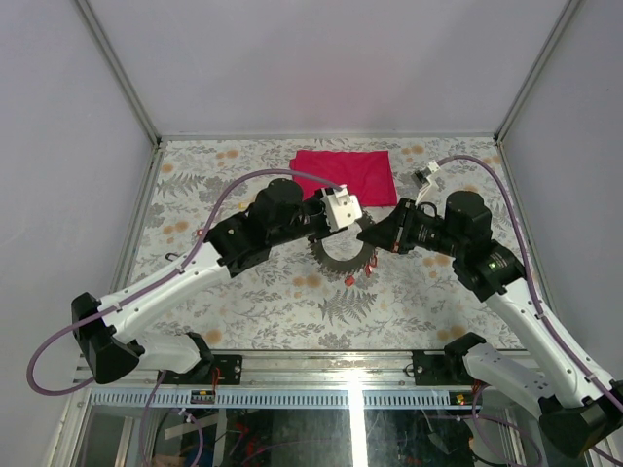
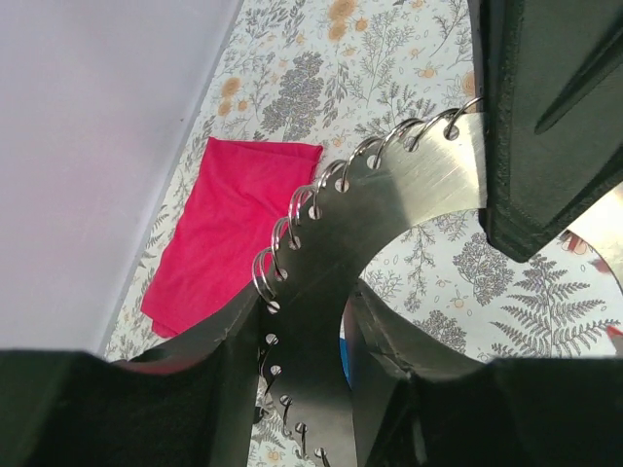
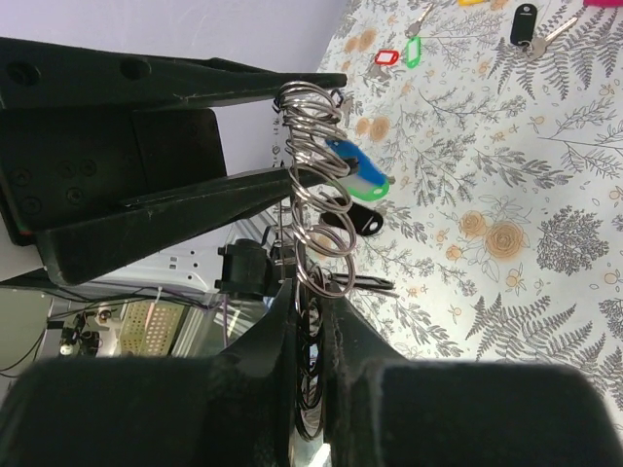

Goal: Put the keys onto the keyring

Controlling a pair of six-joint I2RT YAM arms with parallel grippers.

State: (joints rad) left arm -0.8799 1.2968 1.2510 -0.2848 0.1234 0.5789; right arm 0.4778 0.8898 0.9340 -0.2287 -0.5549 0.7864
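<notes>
The keyring [image 1: 336, 255] is a flat dark grey ring with small wire loops along its outer edge [image 2: 389, 204], held up above the table between both arms. My left gripper [image 1: 358, 224] [image 2: 304, 326] has its fingers against both edges of the ring's band. My right gripper [image 1: 378, 238] [image 3: 318, 306] is shut on the ring, clamping its flat faces. Blue [image 3: 352, 161], green and black [image 3: 355, 222] key tags hang from the loops. More keys lie loose on the table: a red tag [image 3: 386, 56], a green tag [image 3: 413, 51] and a black tag [image 3: 523, 24]. Red key [image 1: 348, 280] tags hang from the ring.
A folded red cloth [image 1: 346, 173] [image 2: 229, 224] lies at the back of the floral tabletop, just behind the grippers. White walls close the table on the left, back and right. The arm bases and a metal rail run along the near edge [image 1: 321, 365].
</notes>
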